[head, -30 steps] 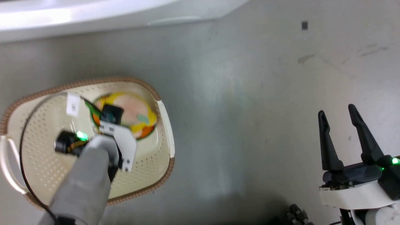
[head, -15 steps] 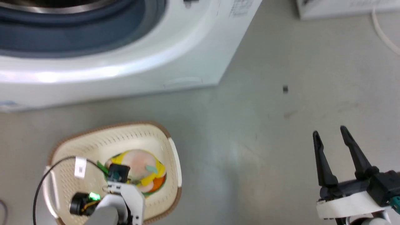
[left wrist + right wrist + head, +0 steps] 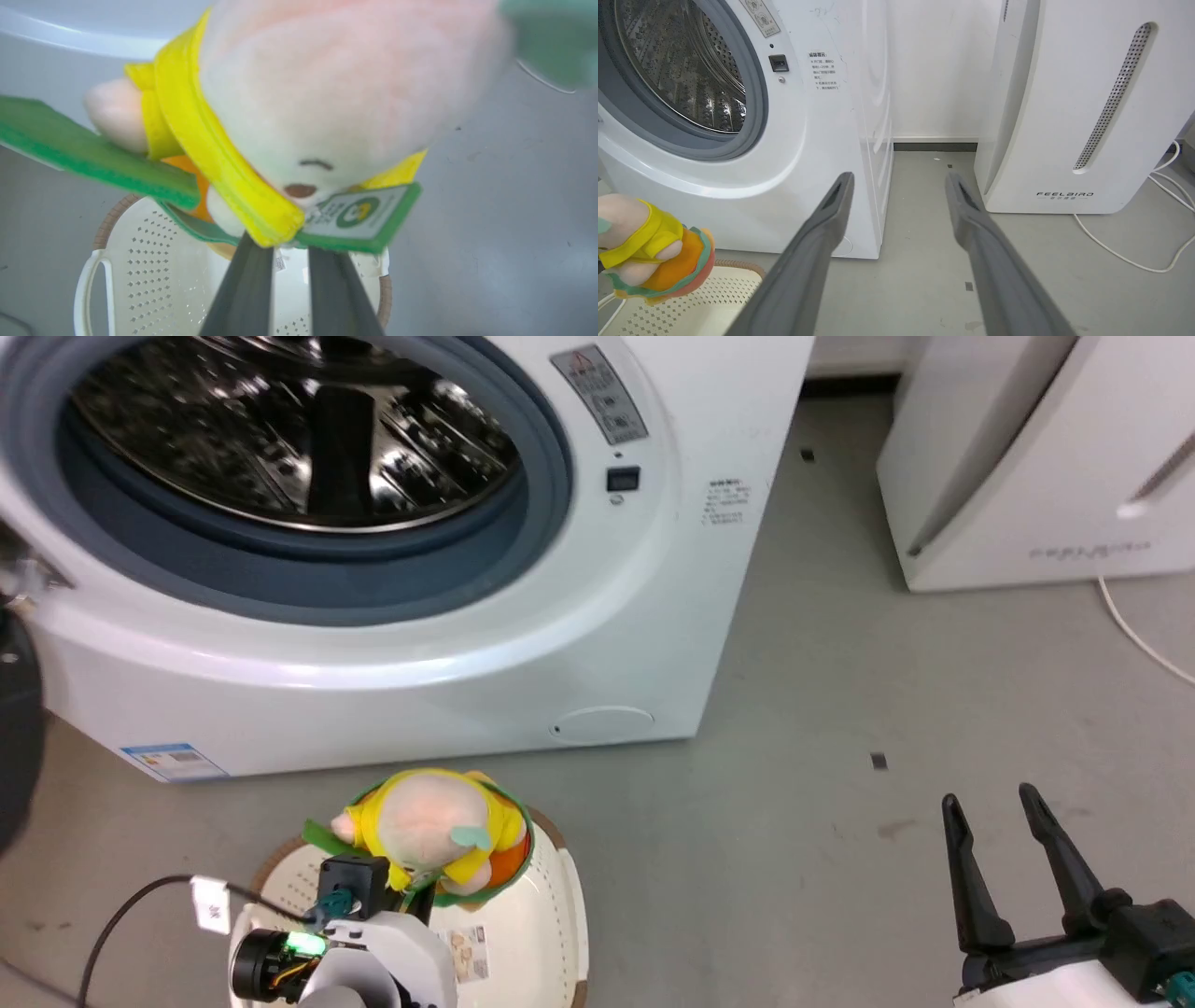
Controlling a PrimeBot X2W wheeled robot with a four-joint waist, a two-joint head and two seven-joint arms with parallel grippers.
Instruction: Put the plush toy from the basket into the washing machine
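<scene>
one small soft plush toy (image 3: 434,826), pink head and yellow top, hangs just above one cream perforated plastic basket (image 3: 555,924). the left gripper (image 3: 289,254) pinches its lower edge with two dark fingers (image 3: 243,289) set narrow. that thin hold may slip before the toy reaches the one white front-loading washing machine (image 3: 653,616). the right gripper (image 3: 989,798) has two fingers (image 3: 971,877), spread and empty.

Brand: "FEELBIRD" — dark letters low on the white slanted appliance (image 3: 1045,116).
Warning sticker (image 3: 600,394): red triangle sign, on the washing machine (image 3: 653,644) right of the porthole (image 3: 299,457); print too small to read.
Notice block (image 3: 823,71): Chinese lines on the machine's front — not legible.
Blue-edged label (image 3: 173,762): machine's lower left; unreadable.
Green tag (image 3: 357,215): on the plush toy (image 3: 327,84), round green logo, print blurred.
Paper label (image 3: 467,954): inner bottom of the basket (image 3: 560,924); unreadable.
White flag (image 3: 211,903): on the dark cable (image 3: 121,919); marks too small.
</scene>
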